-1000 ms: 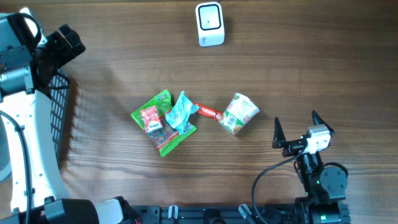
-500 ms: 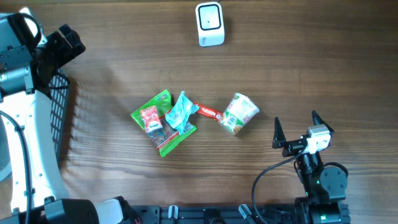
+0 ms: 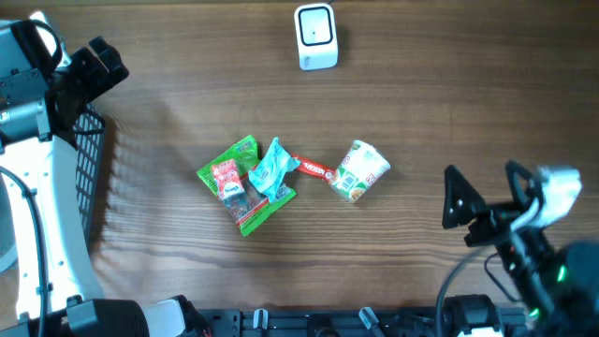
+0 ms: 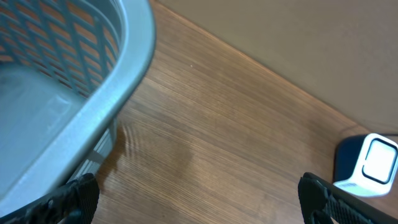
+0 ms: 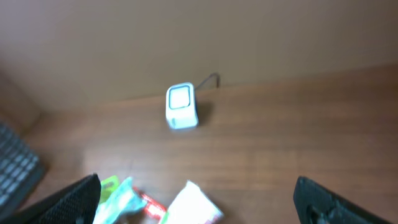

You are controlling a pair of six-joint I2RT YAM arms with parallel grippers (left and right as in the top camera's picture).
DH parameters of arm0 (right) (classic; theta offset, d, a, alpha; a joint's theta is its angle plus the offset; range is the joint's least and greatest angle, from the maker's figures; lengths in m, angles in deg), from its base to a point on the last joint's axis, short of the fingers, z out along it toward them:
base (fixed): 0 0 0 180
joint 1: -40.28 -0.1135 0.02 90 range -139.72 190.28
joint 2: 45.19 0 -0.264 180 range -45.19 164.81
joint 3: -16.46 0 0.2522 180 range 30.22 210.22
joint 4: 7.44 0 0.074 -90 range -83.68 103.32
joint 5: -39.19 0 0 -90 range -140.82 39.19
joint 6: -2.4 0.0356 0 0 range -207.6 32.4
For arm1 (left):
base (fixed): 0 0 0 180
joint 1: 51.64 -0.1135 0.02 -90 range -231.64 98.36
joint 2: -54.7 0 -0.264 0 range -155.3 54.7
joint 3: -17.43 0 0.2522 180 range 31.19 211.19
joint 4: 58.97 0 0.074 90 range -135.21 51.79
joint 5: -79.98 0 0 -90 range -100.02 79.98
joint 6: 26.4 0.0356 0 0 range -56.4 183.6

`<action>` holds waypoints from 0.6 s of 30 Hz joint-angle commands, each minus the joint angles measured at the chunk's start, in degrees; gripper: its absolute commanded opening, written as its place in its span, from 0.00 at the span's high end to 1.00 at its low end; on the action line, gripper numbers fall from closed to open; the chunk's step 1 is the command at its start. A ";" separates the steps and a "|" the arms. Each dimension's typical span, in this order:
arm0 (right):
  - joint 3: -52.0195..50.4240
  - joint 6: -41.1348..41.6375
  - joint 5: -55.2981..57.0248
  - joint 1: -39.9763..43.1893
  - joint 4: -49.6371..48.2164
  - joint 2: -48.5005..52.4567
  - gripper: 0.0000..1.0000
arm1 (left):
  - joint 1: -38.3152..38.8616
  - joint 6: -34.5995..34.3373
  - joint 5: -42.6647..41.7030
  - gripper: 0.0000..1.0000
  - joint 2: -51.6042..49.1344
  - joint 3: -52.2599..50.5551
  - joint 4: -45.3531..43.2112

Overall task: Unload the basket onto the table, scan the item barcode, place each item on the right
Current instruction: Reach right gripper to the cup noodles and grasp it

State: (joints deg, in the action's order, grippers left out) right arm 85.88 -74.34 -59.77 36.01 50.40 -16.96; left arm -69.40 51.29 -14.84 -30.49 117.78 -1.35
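Note:
A white barcode scanner [image 3: 315,36] stands at the far middle of the table, also seen as the scanner [image 4: 368,163] in the left wrist view and the scanner [image 5: 181,106] in the right wrist view. The items lie mid-table: a green packet [image 3: 239,183], a light blue packet [image 3: 272,168], a red bar [image 3: 313,169] and a white-and-green cup [image 3: 358,170] on its side. My right gripper [image 3: 489,195] hovers open to the right of the cup [image 5: 193,205], holding nothing. My left gripper [image 3: 96,58] stays open at the far left beside the basket, empty.
A grey mesh basket [image 3: 94,168] sits along the left edge, and the basket rim [image 4: 124,93] is close under the left wrist. Bare wooden table lies between the items and the scanner. The scanner's cable runs off behind it.
My right arm has lifted and shifted to the right, so it looks larger and nearer the camera. The left arm and the items have not moved.

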 commanded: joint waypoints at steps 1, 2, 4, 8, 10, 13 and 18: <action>15.23 1.77 -13.60 0.28 11.26 19.76 0.00 | -0.15 -0.11 -0.70 0.00 0.11 0.85 0.02; 17.38 2.14 -15.26 0.28 12.37 22.93 0.00 | -0.13 -0.11 -0.70 0.00 0.11 0.85 0.02; 21.20 3.65 -14.71 0.72 13.97 30.23 0.00 | -0.15 -0.11 -0.70 0.00 0.11 0.85 0.02; 20.76 1.03 -20.70 9.64 16.81 37.64 0.00 | -0.13 -0.09 -0.70 0.00 0.11 0.85 0.00; 19.96 -1.27 -25.07 13.55 18.95 40.61 0.00 | -0.15 -0.11 -0.70 0.00 0.11 0.85 0.02; 15.02 -1.27 -28.79 14.75 18.27 44.65 0.00 | -0.13 -0.11 -0.70 0.00 0.11 0.85 0.02; -2.47 0.85 -35.04 14.75 5.07 45.35 0.00 | -0.15 -0.11 -0.70 0.00 0.11 0.85 0.02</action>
State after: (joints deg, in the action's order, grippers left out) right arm 90.47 -74.08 -87.92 50.59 59.99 28.30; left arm -69.40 51.29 -15.06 -30.53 117.80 -1.26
